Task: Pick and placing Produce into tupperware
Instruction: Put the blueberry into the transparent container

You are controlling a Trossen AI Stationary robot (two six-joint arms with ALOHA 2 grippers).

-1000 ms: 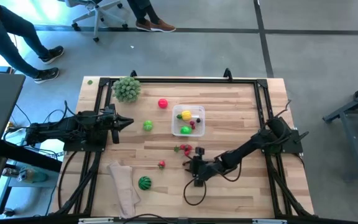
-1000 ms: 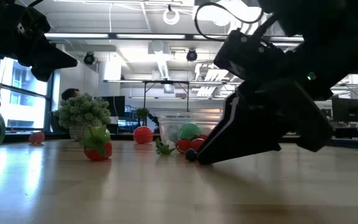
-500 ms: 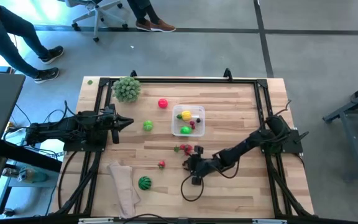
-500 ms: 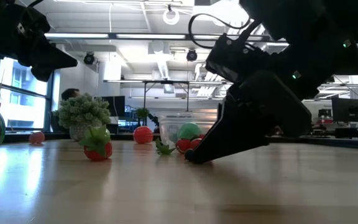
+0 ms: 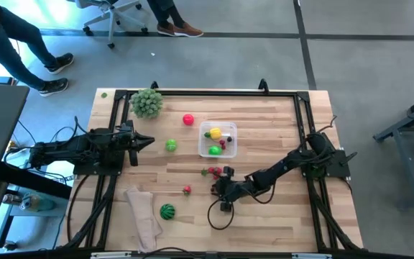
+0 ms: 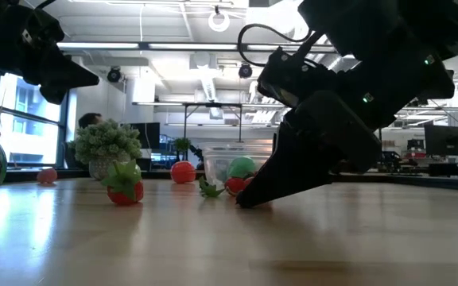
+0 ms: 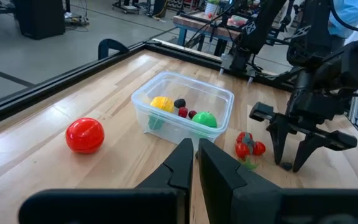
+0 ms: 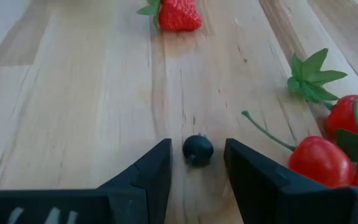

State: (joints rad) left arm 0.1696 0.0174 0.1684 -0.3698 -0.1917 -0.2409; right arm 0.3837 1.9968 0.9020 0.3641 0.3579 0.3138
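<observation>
My right gripper (image 8: 197, 143) is open and low over the wood, pointing down, with a tiny dark berry (image 8: 197, 150) between its two fingers and a small gap on each side. In the high view it (image 5: 219, 188) stands just near of the red cherries (image 5: 214, 173). The clear tupperware (image 5: 218, 140) sits on the table and holds yellow, green and red pieces. A strawberry (image 5: 187, 190), a striped watermelon ball (image 5: 167, 211), a green ball (image 5: 171, 145) and a red ball (image 5: 188, 119) rest on the wood. My left gripper (image 5: 148, 140) is shut and waits at the table's left side.
A pale-green leafy ball (image 5: 146, 102) stands at the far left corner and a beige cloth (image 5: 142, 216) lies near the left near edge. A dark cable loops on the table by my right arm (image 5: 218, 216). Black rails frame the table. People's legs show on the floor beyond.
My right gripper has moved a little toward the table's far-left, closer to the cherries, staying low over the wood. Nothing else has moved.
</observation>
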